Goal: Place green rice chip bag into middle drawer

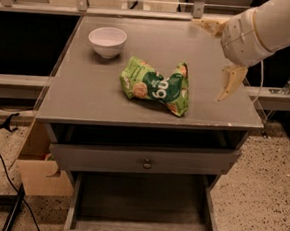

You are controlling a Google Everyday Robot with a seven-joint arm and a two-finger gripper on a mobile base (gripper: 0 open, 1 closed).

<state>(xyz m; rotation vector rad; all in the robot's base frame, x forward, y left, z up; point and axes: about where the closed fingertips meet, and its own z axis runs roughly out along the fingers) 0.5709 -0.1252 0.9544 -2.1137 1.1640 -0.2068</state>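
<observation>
The green rice chip bag (156, 86) lies crumpled on the middle of the grey cabinet top (86, 98). My gripper (218, 55) hovers over the right side of the top, to the right of the bag and apart from it. It is open and empty, with one tan finger (229, 84) pointing down toward the top and the other finger (208, 26) reaching toward the back. The middle drawer (143, 202) is pulled out below, its flat grey floor bare.
A white bowl (107, 41) stands at the back left of the top. A drawer front with a small round knob (146, 163) sits slightly pulled out above the open drawer. A cardboard box (37, 172) and cables lie on the floor at left.
</observation>
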